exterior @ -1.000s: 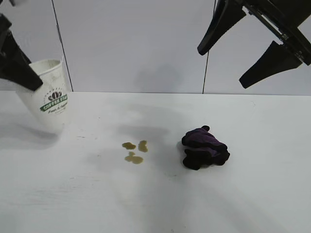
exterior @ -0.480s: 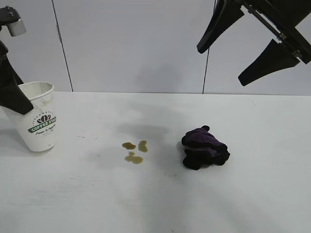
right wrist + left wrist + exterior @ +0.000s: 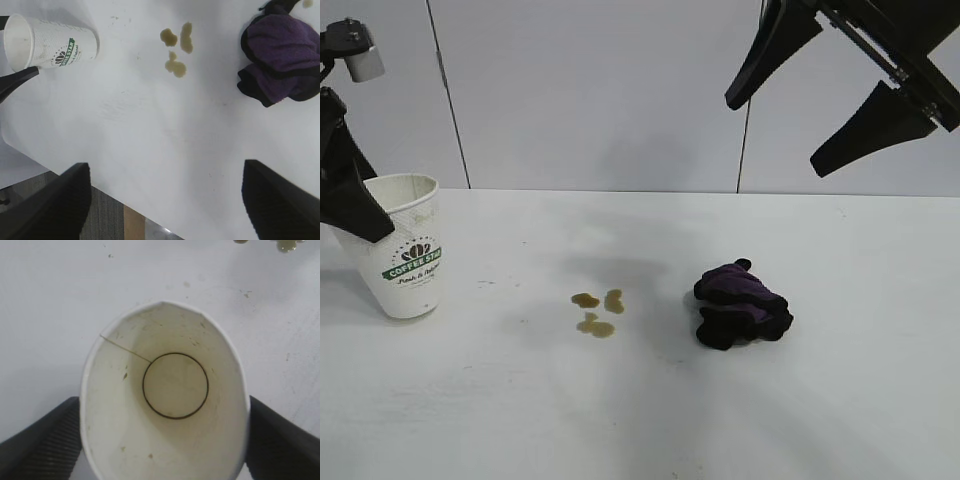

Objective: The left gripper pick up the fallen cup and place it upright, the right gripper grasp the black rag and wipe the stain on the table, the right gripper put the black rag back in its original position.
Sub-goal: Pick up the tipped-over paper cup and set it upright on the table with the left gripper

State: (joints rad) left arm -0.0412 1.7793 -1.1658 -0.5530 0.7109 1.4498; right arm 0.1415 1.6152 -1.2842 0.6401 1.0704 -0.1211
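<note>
I am holding the left pincer [image 3: 350,215] around the cup [image 3: 405,245], its fingers [image 3: 40,440] sitting on either side of the rim; whether they are pressing it, I cannot tell. The cup is standing upright on the table [image 3: 640,420]. I am keeping the right pincer [image 3: 820,100] spread wide, hovering high above the black rag [image 3: 740,305]. The stain [image 3: 597,312] is lying between cup and rag, below and left of that pincer.
</note>
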